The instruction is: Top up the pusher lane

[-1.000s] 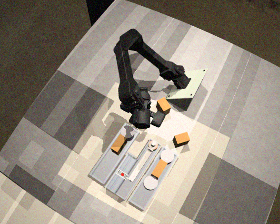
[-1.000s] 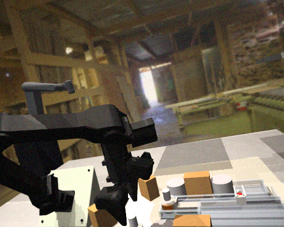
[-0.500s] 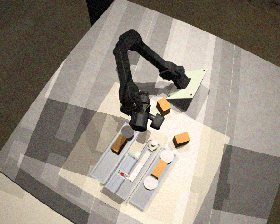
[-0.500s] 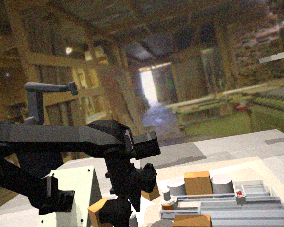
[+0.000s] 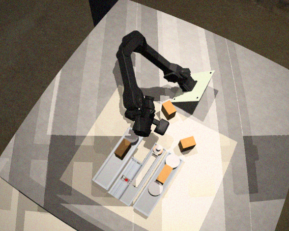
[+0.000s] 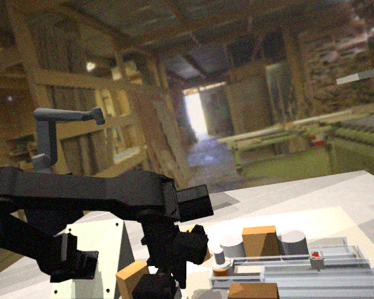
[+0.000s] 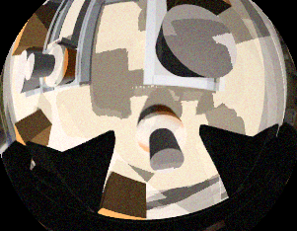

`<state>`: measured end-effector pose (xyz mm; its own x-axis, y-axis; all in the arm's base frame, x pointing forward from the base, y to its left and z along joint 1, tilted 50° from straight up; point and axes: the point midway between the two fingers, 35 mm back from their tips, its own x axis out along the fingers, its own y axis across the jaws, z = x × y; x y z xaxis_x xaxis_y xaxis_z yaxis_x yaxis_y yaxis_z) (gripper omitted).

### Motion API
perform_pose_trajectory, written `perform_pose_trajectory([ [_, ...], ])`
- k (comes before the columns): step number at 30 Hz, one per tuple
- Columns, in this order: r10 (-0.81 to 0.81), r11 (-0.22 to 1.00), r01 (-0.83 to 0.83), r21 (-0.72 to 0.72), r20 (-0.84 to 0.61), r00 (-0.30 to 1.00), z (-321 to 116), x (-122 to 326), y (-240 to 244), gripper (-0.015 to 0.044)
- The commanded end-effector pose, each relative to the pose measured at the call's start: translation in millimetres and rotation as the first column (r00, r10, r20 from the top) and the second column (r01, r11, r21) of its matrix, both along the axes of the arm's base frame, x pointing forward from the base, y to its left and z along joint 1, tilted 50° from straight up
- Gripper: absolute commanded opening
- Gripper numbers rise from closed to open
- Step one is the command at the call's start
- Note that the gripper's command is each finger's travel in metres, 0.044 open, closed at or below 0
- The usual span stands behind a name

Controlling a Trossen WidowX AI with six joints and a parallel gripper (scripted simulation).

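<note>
Jaws are standing wide, holding nothing, straddling the loose jar (image 7: 162, 138) on the tabletop (image 5: 209, 154) in the wrist view; the arm is hovering right over it.

The jar is upright just in front of the tray fronts, between the left tray (image 5: 107, 169) and the sprung lane (image 5: 144, 163). Its match, the lane jar (image 5: 158, 150), is sitting at the lane's front end.

Risks, as I judge them:
- closing off-centre on the narrow cap could tip the jar, since it's small and top-heavy-looking
- grey cylinder (image 7: 191, 43) at the near tray mouth is close; a finger could clip it
- going into the lane too fast or slipping could let the pusher snap.

Top view is hiding the loose jar under the wrist; only the wrist view is showing it. Top view is showing the whole lane and the red marker (image 5: 126, 179), which the wrist isn't.
</note>
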<state>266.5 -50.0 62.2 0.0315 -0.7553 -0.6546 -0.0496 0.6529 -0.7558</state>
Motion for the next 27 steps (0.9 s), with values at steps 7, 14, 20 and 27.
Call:
perform_pose_trajectory([
  [7, 0.006, 1.0, -0.006, -0.006, 0.001, 1.0, 0.2, 0.7, -0.7, 0.0197],
  [14, 0.006, 1.0, -0.006, -0.005, 0.0, 1.0, 0.5, 0.6, -0.5, 0.0111],
  [20, 0.019, 1.0, -0.018, 0.02, -0.045, 0.999, 12.1, -0.1, 12.7, 0.0],
  [27, 0.017, 1.0, -0.016, 0.021, -0.039, 0.999, 28.8, 2.9, 38.0, 0.0],
])
